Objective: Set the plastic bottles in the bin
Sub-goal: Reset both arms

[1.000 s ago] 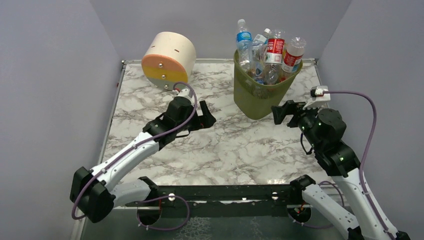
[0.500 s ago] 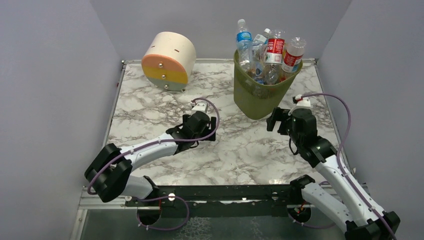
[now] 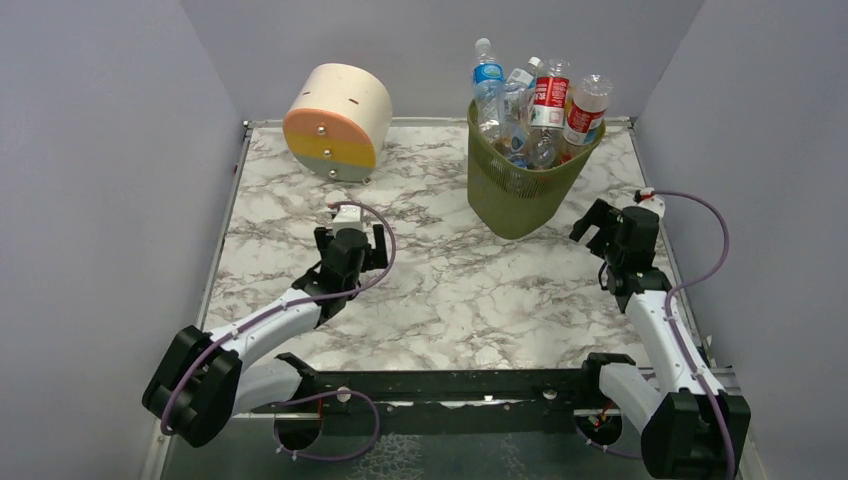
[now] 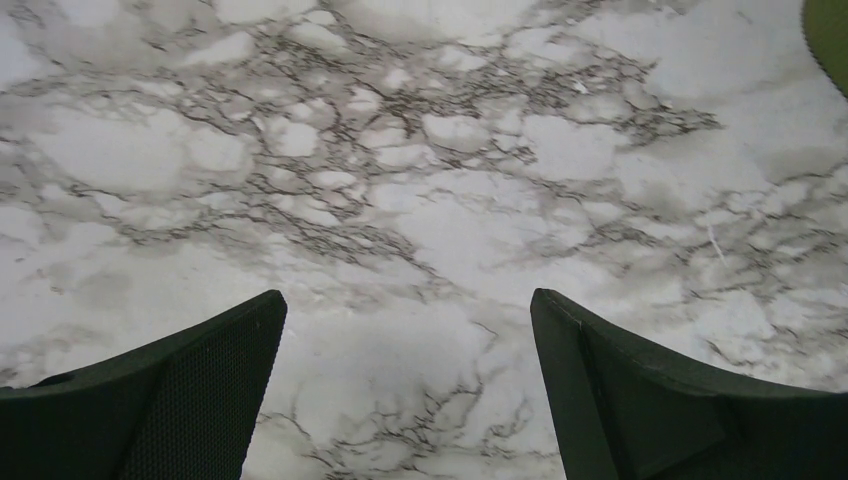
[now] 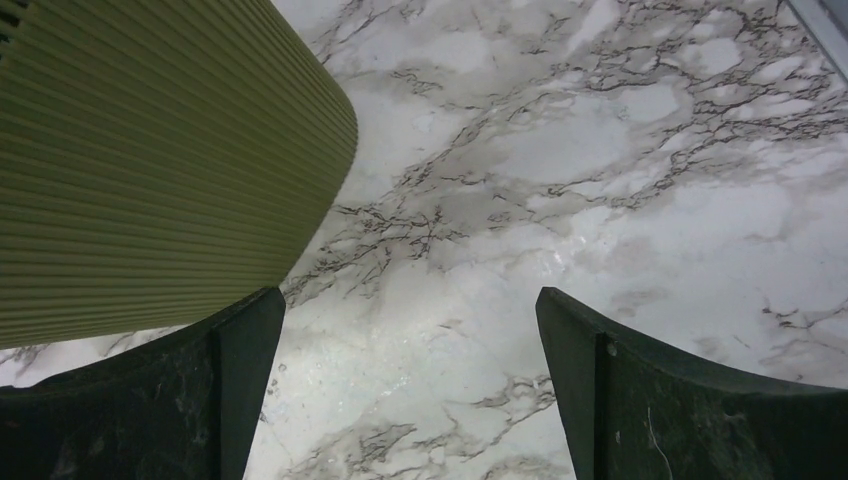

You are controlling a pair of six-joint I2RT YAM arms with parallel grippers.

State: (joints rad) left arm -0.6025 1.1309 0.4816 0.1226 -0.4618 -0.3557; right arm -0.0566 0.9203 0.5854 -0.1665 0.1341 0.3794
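Note:
The olive-green bin (image 3: 528,190) stands at the back right of the marble table, and several plastic bottles (image 3: 545,100) with red, blue and white labels stick up out of it. My left gripper (image 3: 351,233) is open over bare marble left of the table's centre, well away from the bin. In its wrist view the left gripper (image 4: 405,310) has nothing between its fingers. My right gripper (image 3: 598,220) is open just right of the bin's base. The right wrist view shows the empty right gripper (image 5: 410,305) with the bin's ribbed wall (image 5: 150,150) close on the left.
A round cream, orange and yellow drawer box (image 3: 337,120) stands at the back left. Grey walls close in the table on three sides. A sliver of the bin (image 4: 830,40) shows at the top right corner of the left wrist view.
Both arms have moved apart. The left gripper swung left. The right gripper moved right, away from the bin's front. Both stayed open and empty.

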